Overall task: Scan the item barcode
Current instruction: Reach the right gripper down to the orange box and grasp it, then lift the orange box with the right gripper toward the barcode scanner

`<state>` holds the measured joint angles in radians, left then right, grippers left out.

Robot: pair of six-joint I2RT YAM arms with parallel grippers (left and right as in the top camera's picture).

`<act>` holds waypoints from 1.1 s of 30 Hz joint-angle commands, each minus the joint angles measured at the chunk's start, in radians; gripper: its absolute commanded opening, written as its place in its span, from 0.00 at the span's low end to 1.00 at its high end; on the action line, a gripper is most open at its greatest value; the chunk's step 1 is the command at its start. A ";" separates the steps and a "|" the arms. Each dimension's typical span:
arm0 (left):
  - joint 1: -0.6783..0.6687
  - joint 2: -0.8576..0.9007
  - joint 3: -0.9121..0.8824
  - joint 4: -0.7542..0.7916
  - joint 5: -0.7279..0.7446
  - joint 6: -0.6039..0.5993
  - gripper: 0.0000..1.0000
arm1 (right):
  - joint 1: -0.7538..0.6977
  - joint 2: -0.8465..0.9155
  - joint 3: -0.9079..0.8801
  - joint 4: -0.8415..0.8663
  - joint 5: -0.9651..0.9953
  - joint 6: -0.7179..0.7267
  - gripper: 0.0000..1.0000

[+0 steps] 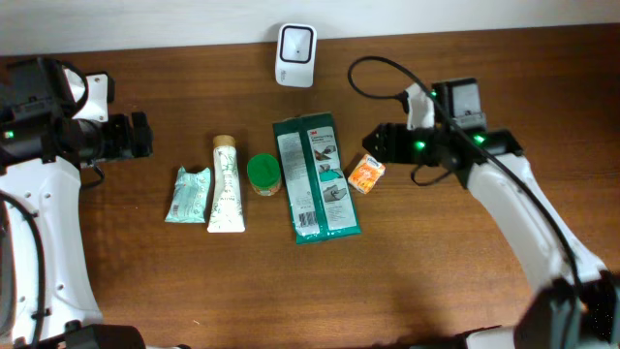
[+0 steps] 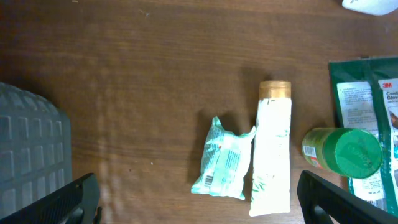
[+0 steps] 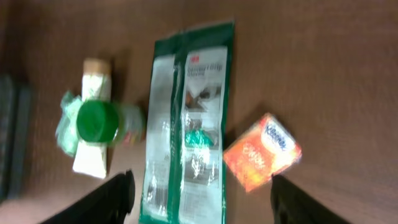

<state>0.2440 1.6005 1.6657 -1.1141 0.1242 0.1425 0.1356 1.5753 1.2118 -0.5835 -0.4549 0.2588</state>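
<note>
Overhead view: on the brown wooden counter [image 1: 436,281] a white barcode scanner [image 1: 295,43] stands at the far edge, near the wall. In a row in front of it, from left to right, lie a mint-green packet [image 1: 188,194], a white tube [image 1: 226,184] with a tan cap, a green-lidded jar [image 1: 263,174], a long green 3M package [image 1: 317,179] and an orange Kleenex tissue pack [image 1: 366,174]. The packet touches the tube. The tissue pack sits against the right edge of the 3M package, well apart from the scanner. The right jaws hang just above the tissue pack. The left jaws are well to the left of the row.

Left wrist view: the left jaws are spread wide at the bottom corners, with nothing gripped. Beyond them lie the packet [image 2: 224,158], the tube [image 2: 272,155] and the jar [image 2: 351,152]. The 3M package [image 2: 367,93] and a sliver of the scanner [image 2: 373,5] show at the right edge.

Right wrist view: slightly blurred. The right jaws stand apart at the bottom, holding nothing. The lower part of the 3M package [image 3: 189,124] and the tissue pack [image 3: 262,151] lie between them, flat on the counter. The jar [image 3: 99,121] is to the left.
</note>
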 commanded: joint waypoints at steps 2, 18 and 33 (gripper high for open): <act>0.001 -0.006 0.002 0.003 0.011 0.020 0.99 | 0.069 0.210 0.016 0.222 0.019 0.032 0.62; 0.001 -0.006 0.002 0.003 0.011 0.020 0.99 | 0.181 0.381 0.015 0.274 0.247 0.139 0.45; 0.001 -0.006 0.002 0.003 0.011 0.020 0.99 | 0.051 0.332 0.098 -0.278 0.222 -0.032 0.53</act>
<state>0.2440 1.6009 1.6657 -1.1126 0.1242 0.1429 0.1898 1.9438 1.2877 -0.8429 -0.1673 0.3130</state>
